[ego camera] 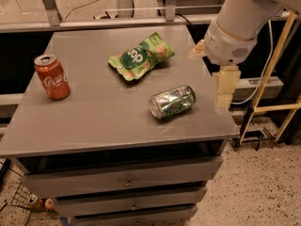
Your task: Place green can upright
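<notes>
The green can [172, 101] lies on its side on the grey table top [103, 112], right of centre, its silver end facing front-left. My gripper [225, 91] hangs from the white arm above the table's right edge, to the right of the can and apart from it. It holds nothing that I can see.
A red Coca-Cola can [51, 76] stands upright at the table's left. A flat green snack bag [141, 56] lies behind the green can. Drawers [127, 182] sit below the top. A yellow frame [275, 79] stands at the right on the speckled floor.
</notes>
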Tool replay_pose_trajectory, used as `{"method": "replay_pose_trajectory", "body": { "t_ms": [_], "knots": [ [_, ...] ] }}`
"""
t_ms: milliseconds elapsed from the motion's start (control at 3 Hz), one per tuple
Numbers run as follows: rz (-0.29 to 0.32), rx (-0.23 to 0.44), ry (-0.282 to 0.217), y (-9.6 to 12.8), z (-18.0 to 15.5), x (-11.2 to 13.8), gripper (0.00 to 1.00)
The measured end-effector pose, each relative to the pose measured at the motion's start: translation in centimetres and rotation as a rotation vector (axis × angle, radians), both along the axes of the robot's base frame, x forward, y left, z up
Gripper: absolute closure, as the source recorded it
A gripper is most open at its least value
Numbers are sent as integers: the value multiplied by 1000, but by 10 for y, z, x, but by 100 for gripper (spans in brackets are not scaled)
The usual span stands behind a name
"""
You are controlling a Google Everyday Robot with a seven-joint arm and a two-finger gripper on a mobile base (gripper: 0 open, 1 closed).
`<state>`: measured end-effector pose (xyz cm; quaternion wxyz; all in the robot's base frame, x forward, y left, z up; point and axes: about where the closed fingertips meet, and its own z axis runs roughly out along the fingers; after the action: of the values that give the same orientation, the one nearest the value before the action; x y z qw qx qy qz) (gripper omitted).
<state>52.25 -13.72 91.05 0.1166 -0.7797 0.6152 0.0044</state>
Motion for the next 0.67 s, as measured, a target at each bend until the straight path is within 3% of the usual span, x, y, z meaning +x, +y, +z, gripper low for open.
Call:
{"method": "replay_pose_trajectory", "body": {
  "t_ms": [667],
  "knots": [
    [101, -41, 53, 30, -46, 3, 0]
  ]
}}
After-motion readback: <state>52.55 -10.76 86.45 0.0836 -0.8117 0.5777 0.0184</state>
